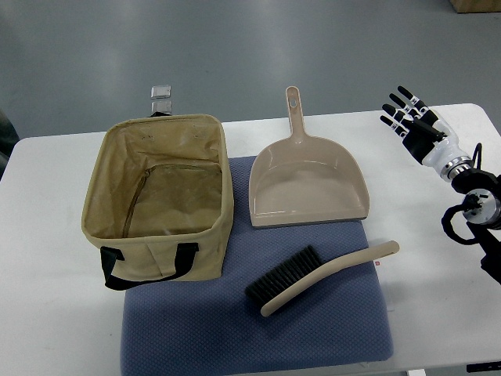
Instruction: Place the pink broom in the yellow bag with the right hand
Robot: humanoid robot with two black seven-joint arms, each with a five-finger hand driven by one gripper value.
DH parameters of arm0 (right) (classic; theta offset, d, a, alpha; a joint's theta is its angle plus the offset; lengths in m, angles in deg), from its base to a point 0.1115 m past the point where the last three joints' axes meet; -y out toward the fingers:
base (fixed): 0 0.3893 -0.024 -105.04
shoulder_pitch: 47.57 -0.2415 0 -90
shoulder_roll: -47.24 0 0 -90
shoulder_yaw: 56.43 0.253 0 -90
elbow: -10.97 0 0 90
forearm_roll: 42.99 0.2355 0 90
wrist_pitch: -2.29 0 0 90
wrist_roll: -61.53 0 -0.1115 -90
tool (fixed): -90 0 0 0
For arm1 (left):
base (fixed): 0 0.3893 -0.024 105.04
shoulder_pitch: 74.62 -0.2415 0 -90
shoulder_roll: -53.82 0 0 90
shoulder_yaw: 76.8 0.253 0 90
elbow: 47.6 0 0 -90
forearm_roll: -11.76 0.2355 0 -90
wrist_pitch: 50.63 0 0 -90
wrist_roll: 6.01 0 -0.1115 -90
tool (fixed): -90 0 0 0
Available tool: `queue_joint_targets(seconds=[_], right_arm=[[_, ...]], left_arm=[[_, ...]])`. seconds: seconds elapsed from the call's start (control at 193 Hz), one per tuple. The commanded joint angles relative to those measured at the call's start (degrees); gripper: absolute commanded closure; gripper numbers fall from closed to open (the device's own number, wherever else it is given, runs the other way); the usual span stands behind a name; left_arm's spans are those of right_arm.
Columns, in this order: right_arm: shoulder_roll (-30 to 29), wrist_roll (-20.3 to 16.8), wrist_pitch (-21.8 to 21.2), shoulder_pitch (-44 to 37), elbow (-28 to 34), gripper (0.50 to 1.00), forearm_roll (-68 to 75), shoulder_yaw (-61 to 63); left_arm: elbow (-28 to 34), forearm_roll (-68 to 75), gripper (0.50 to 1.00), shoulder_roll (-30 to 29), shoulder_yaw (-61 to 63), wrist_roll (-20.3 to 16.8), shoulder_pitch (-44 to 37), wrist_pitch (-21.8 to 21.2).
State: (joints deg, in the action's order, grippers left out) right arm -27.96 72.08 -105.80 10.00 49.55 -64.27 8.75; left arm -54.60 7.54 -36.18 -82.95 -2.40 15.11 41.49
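Broom [313, 276] lying on blue mat [258, 337], well apart from right hand [413, 121]; fingers [397, 110] spread, holding nothing. Bag [160, 196] left of dustpan [307, 184].

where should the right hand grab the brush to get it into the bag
Grip the brush by its bare handle end, coming from above on the right. The handle points toward the right hand, whose fingers are open; the bristles sit at the far left end.

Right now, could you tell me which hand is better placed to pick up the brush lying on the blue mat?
Right. The right hand is in view above the table's right side, fingers spread and empty, with only bare table between it and the brush. No left hand shows.
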Motion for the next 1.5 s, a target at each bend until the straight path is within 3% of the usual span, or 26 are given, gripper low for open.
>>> queue_joint_targets(seconds=[0.0, 1.495], right_arm=[[-0.2, 0.0, 0.0, 0.0, 0.0, 0.570, -0.1, -0.1], [0.0, 0.0, 0.2, -0.5, 0.0, 0.570, 0.0, -0.1]], left_arm=[[0.1, 0.0, 0.500, 0.0, 0.0, 0.0, 0.0, 0.0], [0.1, 0.0, 0.500, 0.0, 0.0, 0.0, 0.0, 0.0]])
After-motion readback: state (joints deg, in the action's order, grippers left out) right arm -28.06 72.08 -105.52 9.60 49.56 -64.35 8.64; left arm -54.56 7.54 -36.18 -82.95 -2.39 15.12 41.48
